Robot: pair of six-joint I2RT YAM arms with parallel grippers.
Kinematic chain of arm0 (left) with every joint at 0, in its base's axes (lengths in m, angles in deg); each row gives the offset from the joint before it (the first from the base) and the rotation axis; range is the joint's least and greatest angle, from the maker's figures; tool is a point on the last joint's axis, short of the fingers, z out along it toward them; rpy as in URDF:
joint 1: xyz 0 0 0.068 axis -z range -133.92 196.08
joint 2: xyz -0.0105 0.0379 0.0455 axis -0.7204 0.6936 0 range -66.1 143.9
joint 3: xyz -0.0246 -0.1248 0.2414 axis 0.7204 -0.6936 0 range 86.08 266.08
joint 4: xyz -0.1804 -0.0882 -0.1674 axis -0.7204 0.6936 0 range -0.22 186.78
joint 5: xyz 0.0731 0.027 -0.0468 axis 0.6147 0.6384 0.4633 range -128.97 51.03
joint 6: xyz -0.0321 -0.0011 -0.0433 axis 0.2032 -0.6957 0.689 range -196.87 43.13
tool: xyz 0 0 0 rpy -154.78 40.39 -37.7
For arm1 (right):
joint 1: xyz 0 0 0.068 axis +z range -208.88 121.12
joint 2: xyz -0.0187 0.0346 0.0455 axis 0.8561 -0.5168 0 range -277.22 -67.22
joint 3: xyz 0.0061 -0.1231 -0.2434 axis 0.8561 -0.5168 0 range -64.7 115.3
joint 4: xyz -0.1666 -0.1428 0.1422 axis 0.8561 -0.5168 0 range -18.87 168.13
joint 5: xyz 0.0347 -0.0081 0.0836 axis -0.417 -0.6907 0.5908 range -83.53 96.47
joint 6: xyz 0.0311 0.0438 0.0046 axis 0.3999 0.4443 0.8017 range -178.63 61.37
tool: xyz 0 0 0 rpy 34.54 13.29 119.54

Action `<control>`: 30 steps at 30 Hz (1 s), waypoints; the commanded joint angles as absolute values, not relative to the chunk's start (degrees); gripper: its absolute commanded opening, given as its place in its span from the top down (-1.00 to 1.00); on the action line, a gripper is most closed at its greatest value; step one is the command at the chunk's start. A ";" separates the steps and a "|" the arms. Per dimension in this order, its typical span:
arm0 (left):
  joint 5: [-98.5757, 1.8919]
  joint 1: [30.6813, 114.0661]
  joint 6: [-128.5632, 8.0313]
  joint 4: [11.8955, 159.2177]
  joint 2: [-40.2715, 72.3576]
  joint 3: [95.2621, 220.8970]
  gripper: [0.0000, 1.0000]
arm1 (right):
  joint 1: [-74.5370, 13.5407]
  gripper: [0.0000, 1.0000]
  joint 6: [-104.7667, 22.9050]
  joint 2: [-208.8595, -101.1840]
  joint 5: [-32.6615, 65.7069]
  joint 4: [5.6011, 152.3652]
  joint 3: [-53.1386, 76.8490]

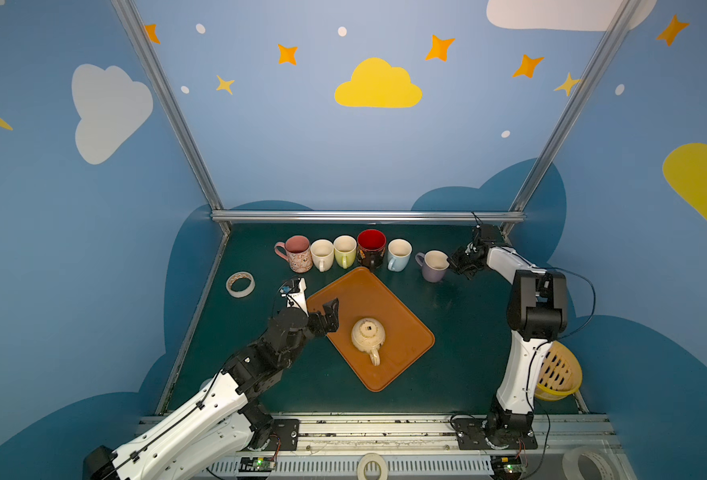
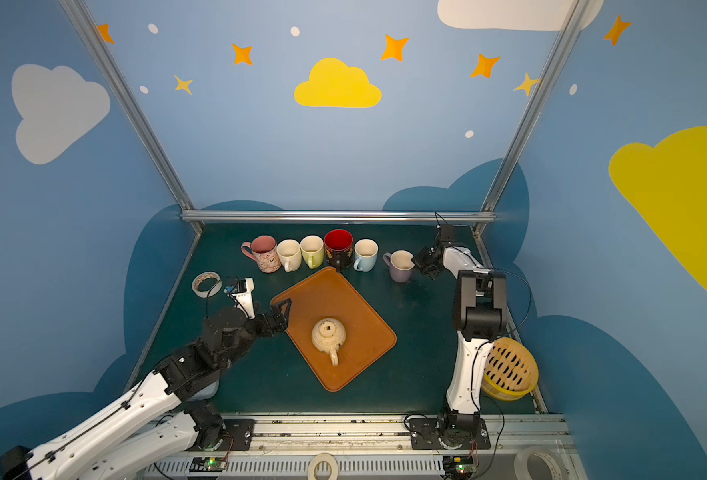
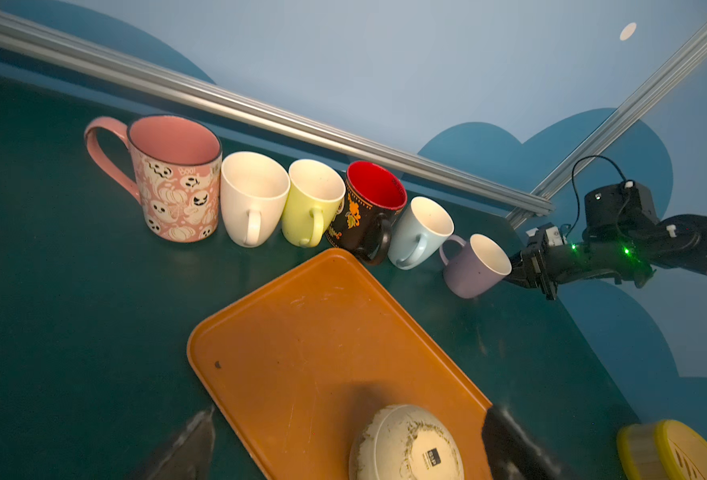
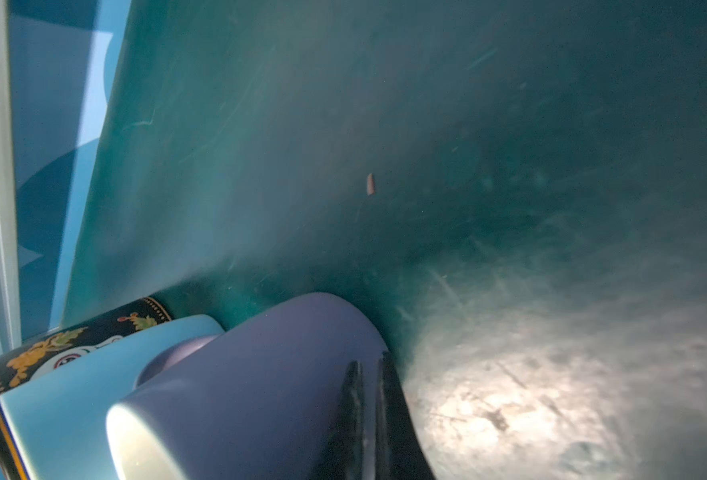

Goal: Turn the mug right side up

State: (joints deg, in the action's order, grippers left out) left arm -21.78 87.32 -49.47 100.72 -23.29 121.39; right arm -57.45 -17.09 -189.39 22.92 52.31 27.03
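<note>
Reaching toward the upside-down cream mug (image 1: 367,334), the left gripper (image 1: 332,314) hovers with its jaws spread wide and empty. The mug sits just ahead of its fingertips, base up on the orange tray (image 1: 406,316). This looks like the approach before the grasp. The next move calls for straddling the mug's body, clamping, lifting and rolling it over. The right gripper (image 1: 453,262), clenched, is right against the lavender mug (image 1: 434,266); whether it pinches the wall I cannot tell.

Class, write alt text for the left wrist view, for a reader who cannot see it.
An upside-down cream mug sits on an orange tray, just ahead of the open fingers of the left gripper. Behind, a row of six upright mugs stands on the green table, with the right gripper beside the lilac mug.
</note>
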 commanded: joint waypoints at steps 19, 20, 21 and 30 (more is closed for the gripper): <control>-40.86 82.27 -47.48 111.42 -18.48 119.92 -0.70 | -54.37 1.00 -17.00 -189.58 22.65 49.60 30.90; -41.87 82.29 -47.66 111.77 -17.85 119.76 -0.63 | -54.57 1.00 -17.37 -188.70 22.52 49.28 30.61; -42.93 82.30 -47.80 111.79 -17.27 119.59 -0.55 | -54.78 1.00 -17.72 -187.84 22.39 49.09 30.28; -46.16 86.32 -45.96 108.21 -9.03 118.49 0.03 | -55.46 0.97 -24.32 -171.47 20.05 48.46 20.18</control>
State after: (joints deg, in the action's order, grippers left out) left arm -45.30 84.91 -46.37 109.72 -10.62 118.39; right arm -55.42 -20.61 -177.92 21.69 49.62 22.17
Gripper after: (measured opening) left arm 0.496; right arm 0.048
